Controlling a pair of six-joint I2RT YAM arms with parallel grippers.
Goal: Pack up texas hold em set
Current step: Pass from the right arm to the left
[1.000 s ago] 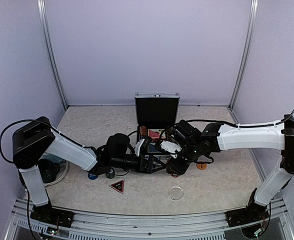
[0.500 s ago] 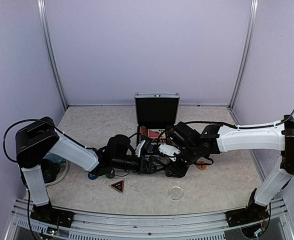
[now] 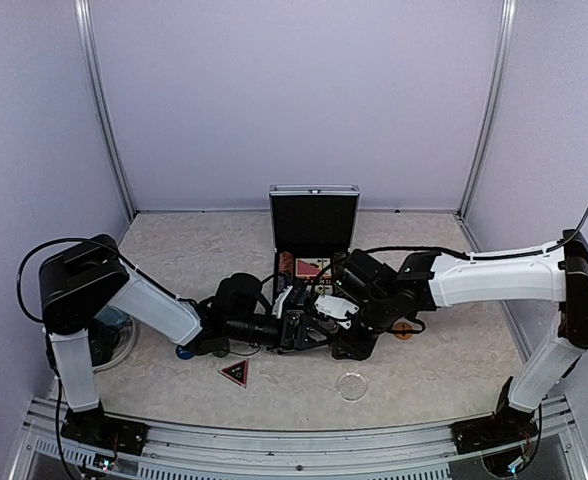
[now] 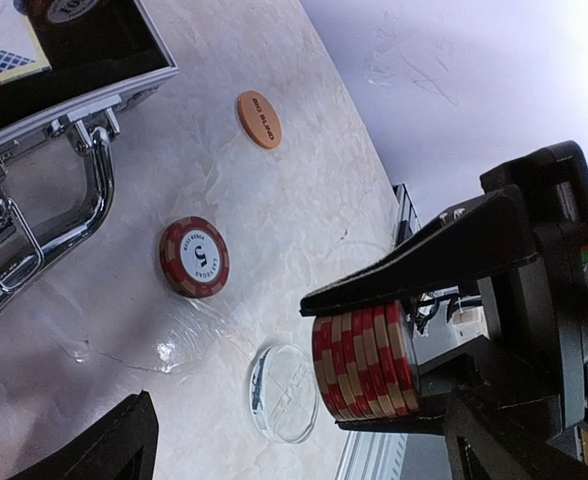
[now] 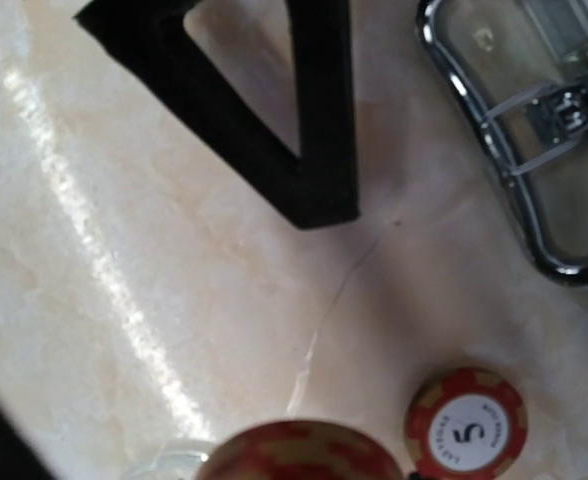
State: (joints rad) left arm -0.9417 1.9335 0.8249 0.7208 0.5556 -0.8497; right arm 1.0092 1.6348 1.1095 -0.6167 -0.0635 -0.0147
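The silver briefcase (image 3: 314, 215) stands open at mid-table, with a card deck (image 3: 310, 267) in its black lining. Both grippers meet just in front of it. My right gripper (image 3: 338, 330) is shut on a stack of red chips (image 4: 364, 362), held edge-on above the table; the stack also shows in the right wrist view (image 5: 294, 455). My left gripper (image 3: 296, 328) is open and empty, facing that stack; its fingers (image 5: 319, 110) form a black V. A loose red 5 chip (image 4: 194, 257) lies by the case handle (image 4: 89, 190). An orange button (image 3: 402, 332), a blue button (image 3: 184, 352) and a dark triangle marker (image 3: 234, 373) lie on the table.
A clear round disc (image 3: 352, 386) lies near the front, under the held stack in the left wrist view (image 4: 284, 392). Dark and pale blue cups on a clear plate (image 3: 109, 335) stand at the left. Walls enclose three sides of the table.
The right arm has edged left and lowered a little toward the left gripper. The left arm has shifted slightly right. The things on the table have not moved.
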